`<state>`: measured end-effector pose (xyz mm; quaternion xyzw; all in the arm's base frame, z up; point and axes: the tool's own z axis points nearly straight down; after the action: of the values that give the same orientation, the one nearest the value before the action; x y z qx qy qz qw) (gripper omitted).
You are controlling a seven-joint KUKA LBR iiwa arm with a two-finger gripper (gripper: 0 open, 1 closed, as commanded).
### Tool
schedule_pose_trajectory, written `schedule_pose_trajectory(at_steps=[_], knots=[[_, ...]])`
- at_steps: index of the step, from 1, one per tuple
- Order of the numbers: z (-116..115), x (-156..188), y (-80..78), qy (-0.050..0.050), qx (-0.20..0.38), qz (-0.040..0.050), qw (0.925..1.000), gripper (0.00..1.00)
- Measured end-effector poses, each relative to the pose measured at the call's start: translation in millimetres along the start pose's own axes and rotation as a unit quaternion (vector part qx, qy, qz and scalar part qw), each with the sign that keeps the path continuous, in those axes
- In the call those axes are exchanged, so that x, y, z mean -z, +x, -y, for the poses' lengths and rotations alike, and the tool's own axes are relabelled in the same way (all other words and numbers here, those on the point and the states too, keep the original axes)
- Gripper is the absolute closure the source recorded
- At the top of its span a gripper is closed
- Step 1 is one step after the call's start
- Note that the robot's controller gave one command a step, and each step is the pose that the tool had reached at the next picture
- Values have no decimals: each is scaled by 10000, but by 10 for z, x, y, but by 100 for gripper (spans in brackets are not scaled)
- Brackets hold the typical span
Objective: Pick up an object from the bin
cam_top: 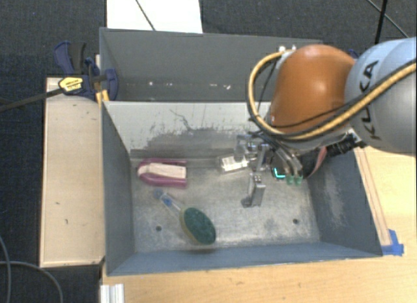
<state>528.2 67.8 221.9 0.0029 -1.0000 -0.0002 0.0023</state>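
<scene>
"KUKA" on the grey arm [386, 93]

The bin [124, 184] is dull grey sheet metal, its floor scuffed and scratched pale. The gripper [252, 199] looks like bare, faintly shiny metal under a smooth, glossy orange cover [311, 86]. The pink-and-white block [161, 173] looks soft and matt; the dark green scrubber head [198, 225] looks rough, on a clear plastic handle [168, 201]
</scene>
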Motion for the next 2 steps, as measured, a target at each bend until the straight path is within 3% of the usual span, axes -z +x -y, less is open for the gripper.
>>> schedule_pose_trajectory(at_steps=[1,2], knots=[[-626,-1543,70,13,-677,-11,9977,0],[-746,-1493,416,-11,88,83,9999,0]])
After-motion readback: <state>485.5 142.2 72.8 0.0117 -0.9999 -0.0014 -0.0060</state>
